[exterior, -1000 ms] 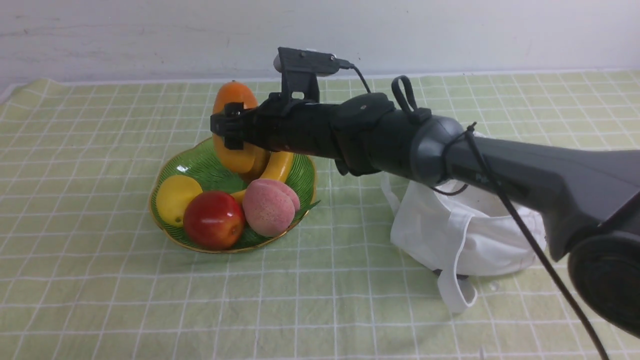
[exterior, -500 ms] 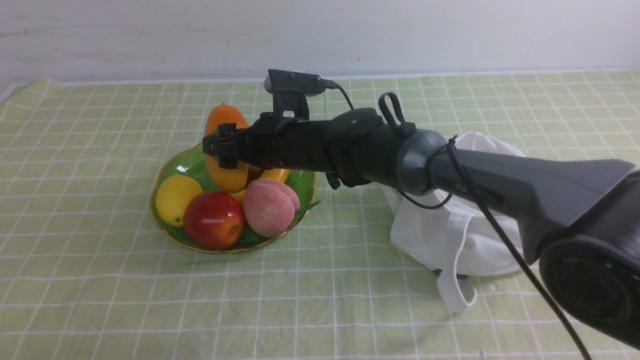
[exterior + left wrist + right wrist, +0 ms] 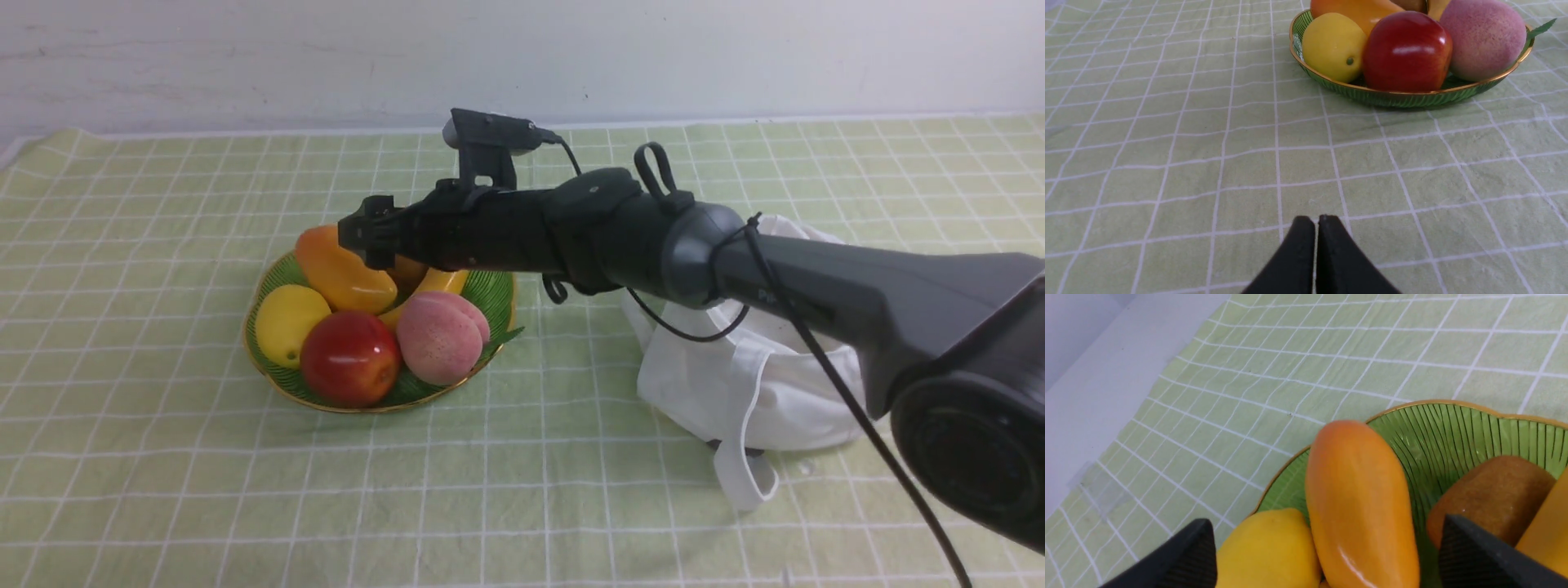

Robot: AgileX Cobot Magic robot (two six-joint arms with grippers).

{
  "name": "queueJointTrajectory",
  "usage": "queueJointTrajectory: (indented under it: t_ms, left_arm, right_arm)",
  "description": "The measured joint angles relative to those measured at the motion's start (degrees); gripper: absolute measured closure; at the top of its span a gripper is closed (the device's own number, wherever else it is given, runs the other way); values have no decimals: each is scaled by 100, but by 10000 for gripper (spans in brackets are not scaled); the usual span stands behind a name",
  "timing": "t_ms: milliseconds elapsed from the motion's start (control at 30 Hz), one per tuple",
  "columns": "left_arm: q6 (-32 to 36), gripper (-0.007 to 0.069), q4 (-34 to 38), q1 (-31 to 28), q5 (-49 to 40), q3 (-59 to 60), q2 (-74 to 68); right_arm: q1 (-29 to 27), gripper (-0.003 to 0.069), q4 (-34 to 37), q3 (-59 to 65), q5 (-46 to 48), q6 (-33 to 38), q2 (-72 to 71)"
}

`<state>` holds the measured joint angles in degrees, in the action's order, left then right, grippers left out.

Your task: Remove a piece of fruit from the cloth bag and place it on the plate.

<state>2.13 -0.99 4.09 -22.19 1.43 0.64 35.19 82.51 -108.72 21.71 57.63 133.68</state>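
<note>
The orange-yellow mango (image 3: 343, 273) lies on its side in the green gold-rimmed plate (image 3: 495, 291), resting on the lemon and the other fruit. My right gripper (image 3: 363, 233) hovers just above and behind it, open and empty. In the right wrist view the mango (image 3: 1359, 506) lies between the spread fingers (image 3: 1196, 551) of the gripper (image 3: 1327, 543), apart from both, on the plate (image 3: 1437, 433). The white cloth bag (image 3: 735, 384) lies slumped to the right, under the right arm. My left gripper (image 3: 1316, 220) is shut and empty, low over the cloth before the plate (image 3: 1404, 98).
The plate also holds a lemon (image 3: 290, 322), a red apple (image 3: 351, 358), a peach (image 3: 441, 335), a banana (image 3: 433, 284) and a brown kiwi (image 3: 1490, 494). A green checked cloth covers the table. A white wall stands at the back.
My right gripper carried the mango down to the plate and let go. The mango tipped from upright to lying on its side, leaning left. The gripper is now open and slightly lower.
</note>
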Motion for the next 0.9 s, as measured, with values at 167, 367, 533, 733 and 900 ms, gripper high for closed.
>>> queueJointTrajectory:
  t_ms: [167, 367, 533, 733, 900]
  left_arm:
    - [0, 632, 0, 0, 0, 0, 0]
    - [0, 632, 0, 0, 0, 0, 0]
    - [0, 632, 0, 0, 0, 0, 0]
    - [0, 632, 0, 0, 0, 0, 0]
    - [0, 632, 0, 0, 0, 0, 0]
  right_arm:
    - [-298, 116, -552, 7, 772, -578, -534]
    - [-655, 537, -2442, 7, 1694, -2335, -1531]
    - [-885, 659, -4515, 7, 2266, -3946, -2432]
    - [-904, 669, -7113, 7, 3053, -5577, -3705]
    - [-904, 669, -8251, -5, 4090, -6312, -4927]
